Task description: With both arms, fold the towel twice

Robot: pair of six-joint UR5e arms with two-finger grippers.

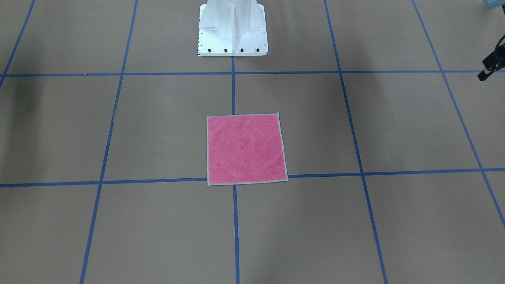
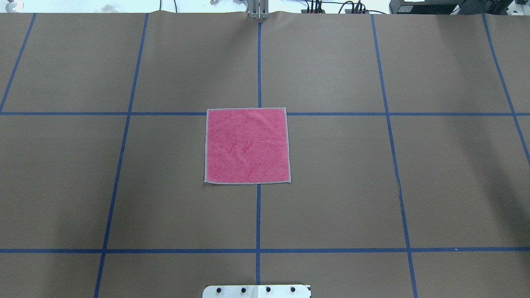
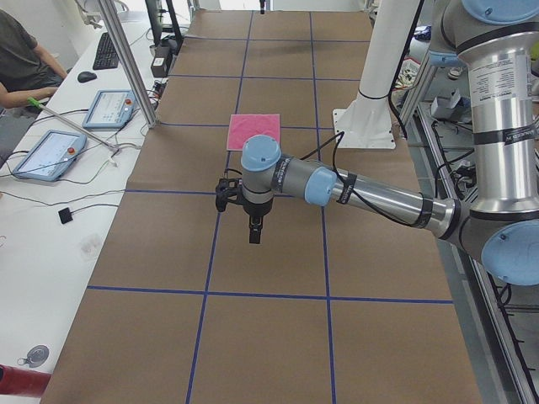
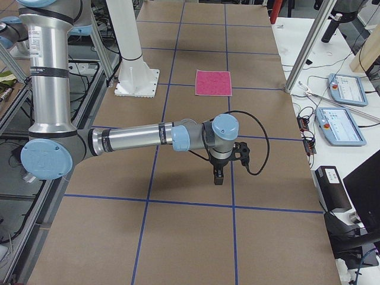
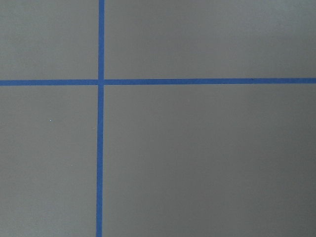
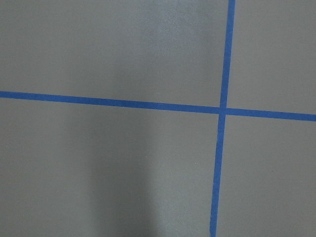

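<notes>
The towel lies flat and unfolded, pink face up, with light grey edging, at the table's centre over a blue tape crossing; it also shows in the overhead view and both side views. My left gripper hangs pointing down above the table, well off to my left of the towel; only a black part of it shows in the front view, so I cannot tell its state. My right gripper hangs likewise far to my right of the towel; I cannot tell its state. Both wrist views show only brown paper and blue tape.
The white bolted pedestal stands behind the towel on my side. Blue tape lines grid the brown paper. A side bench holds tablets and cables, with an operator seated there. A metal post stands at the table's far edge.
</notes>
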